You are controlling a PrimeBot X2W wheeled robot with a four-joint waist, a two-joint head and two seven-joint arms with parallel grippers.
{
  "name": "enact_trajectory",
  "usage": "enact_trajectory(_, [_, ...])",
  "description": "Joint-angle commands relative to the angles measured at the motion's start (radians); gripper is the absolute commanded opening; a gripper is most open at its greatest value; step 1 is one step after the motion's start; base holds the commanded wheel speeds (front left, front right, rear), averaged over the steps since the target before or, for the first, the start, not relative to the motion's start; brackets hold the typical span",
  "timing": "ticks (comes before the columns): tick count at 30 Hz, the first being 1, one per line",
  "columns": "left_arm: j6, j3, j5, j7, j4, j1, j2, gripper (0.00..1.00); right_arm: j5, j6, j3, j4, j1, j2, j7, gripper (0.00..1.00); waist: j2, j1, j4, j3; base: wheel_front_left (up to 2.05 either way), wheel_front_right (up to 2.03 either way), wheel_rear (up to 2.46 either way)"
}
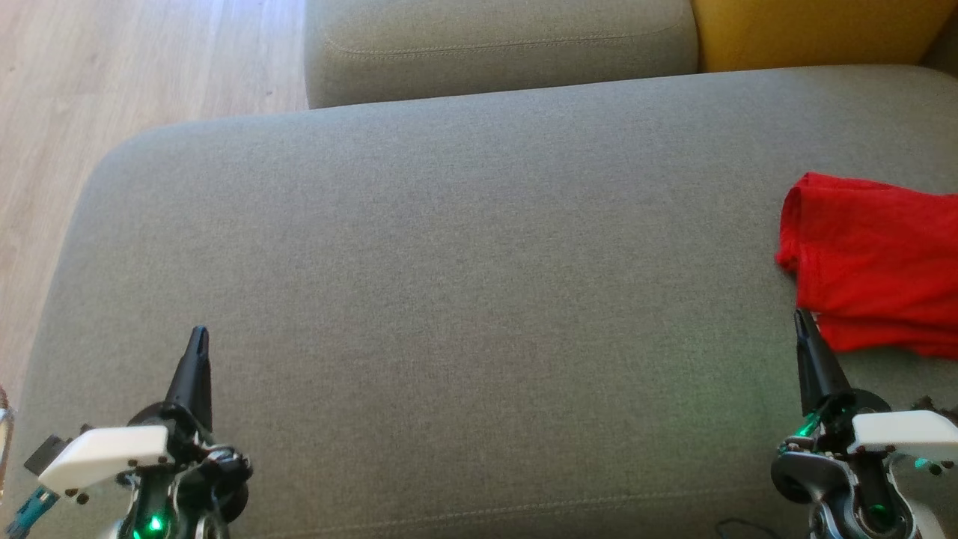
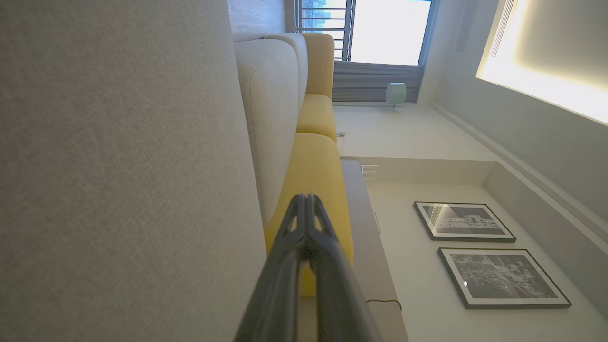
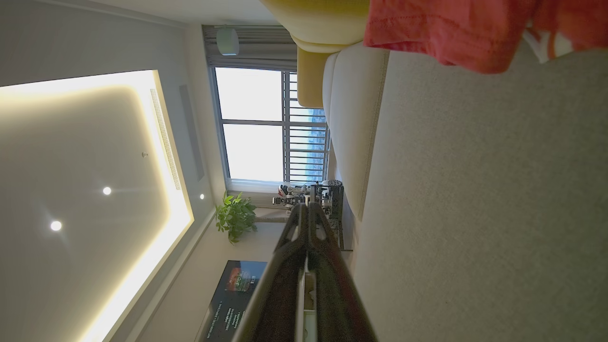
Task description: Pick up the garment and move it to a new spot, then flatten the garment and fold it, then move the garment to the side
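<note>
The red garment (image 1: 872,262) lies folded at the right of the grey sofa seat (image 1: 464,284), just beyond the right gripper (image 1: 801,320). This gripper and the left gripper (image 1: 197,338) are both pinched closed and empty. Risk: closed fingers (no gap) would shove the cloth rather than catch it.

big grey woven-fabric seat cushion (image 1: 449,247) spreads across the head view, with a rounded corner at the left. behind it sits a second grey cushion with a stitched seam (image 1: 494,45), and a mustard-yellow cushion (image 1: 808,30) is right beside that one. pale wood plank floor (image 1: 112,75) off to the left. the left wrist view has a black-framed monochrome print (image 2: 463,222) and a second framed print (image 2: 503,278) next to it on a white wall, plus a bright barred window (image 2: 387,31). the right wrist view catches a leafy green potted plant (image 3: 235,216) just beside a tall bright window (image 3: 256,137), and small round ceiling spotlights (image 3: 56,225).
</note>
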Motion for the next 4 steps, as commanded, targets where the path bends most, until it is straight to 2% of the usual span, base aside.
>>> enact_trajectory(1, [-0.007,0.04,0.012,0.005,-0.026,-0.055,0.008,0.0,-0.001,0.0,0.017,-0.034,-0.051,-0.013,0.011,0.0,0.0,0.0,0.0,0.0,0.0,0.0,0.0])
enact_trajectory(4, [-0.007,0.04,0.012,0.006,-0.026,-0.055,0.007,0.0,-0.001,0.0,0.017,-0.034,-0.051,-0.013,0.011,0.0,0.0,0.0,0.0,0.0,0.0,0.0,0.0])
